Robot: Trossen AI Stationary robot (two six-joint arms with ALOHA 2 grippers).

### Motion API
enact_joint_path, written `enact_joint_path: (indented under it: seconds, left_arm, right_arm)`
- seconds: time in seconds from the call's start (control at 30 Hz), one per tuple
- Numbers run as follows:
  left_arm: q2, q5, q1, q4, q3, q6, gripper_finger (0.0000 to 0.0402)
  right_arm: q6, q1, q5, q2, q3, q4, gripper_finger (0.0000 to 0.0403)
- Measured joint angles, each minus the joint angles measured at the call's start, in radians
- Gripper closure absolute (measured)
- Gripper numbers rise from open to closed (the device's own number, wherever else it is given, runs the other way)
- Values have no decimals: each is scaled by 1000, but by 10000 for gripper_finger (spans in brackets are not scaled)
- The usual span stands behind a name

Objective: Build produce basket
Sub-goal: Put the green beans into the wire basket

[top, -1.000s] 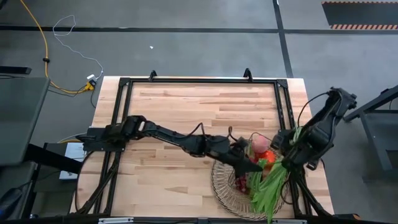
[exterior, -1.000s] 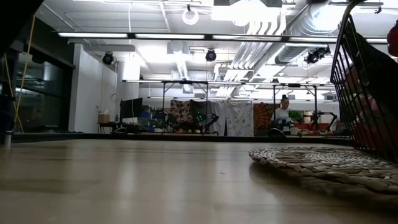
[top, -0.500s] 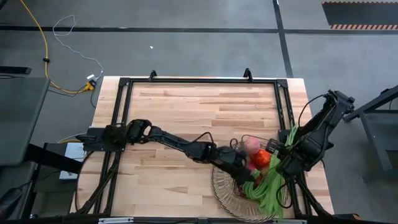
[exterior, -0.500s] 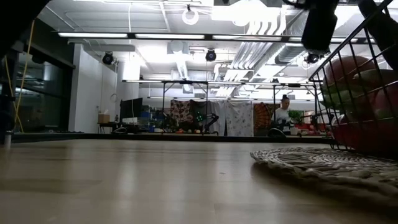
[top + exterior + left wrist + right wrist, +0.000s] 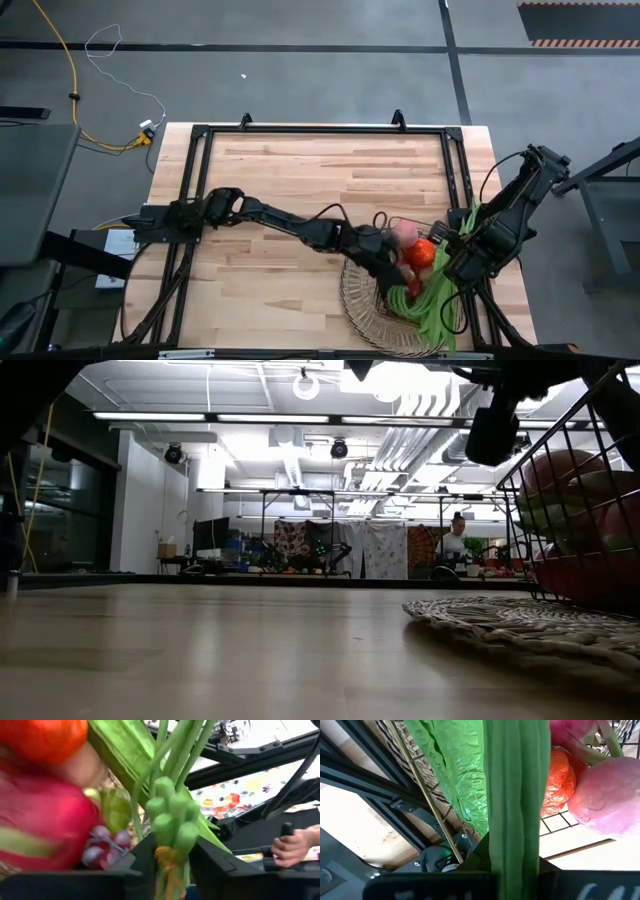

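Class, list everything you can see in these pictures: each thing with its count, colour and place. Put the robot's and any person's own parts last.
Table: one, pale wood, under both arms.
Basket: one, tan, woven rim, at the table's near right corner.
Wire crate: one, black, tilted over the basket.
Bean bunches: at least two, green, across the basket.
Pumpkin: one, orange-red, in the pile.
Peach: one, pink, beside the pumpkin.
Dragon fruit: one, pink, beside the grapes.
Grapes: one bunch, purple.
Cable: one, yellow, on the floor.
Person's hand: one, beyond the table.
Left gripper: around a bean bunch's tied end.
Right gripper: shut on a bean bunch.
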Motion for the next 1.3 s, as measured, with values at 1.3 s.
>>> enact_joint_path:
  seconds: [1.3]
  left_arm:
    - [-413, 74, 92, -299, 1, 485, 252]
  right_arm:
    - [-340, -21, 40, 53, -1, 46, 402]
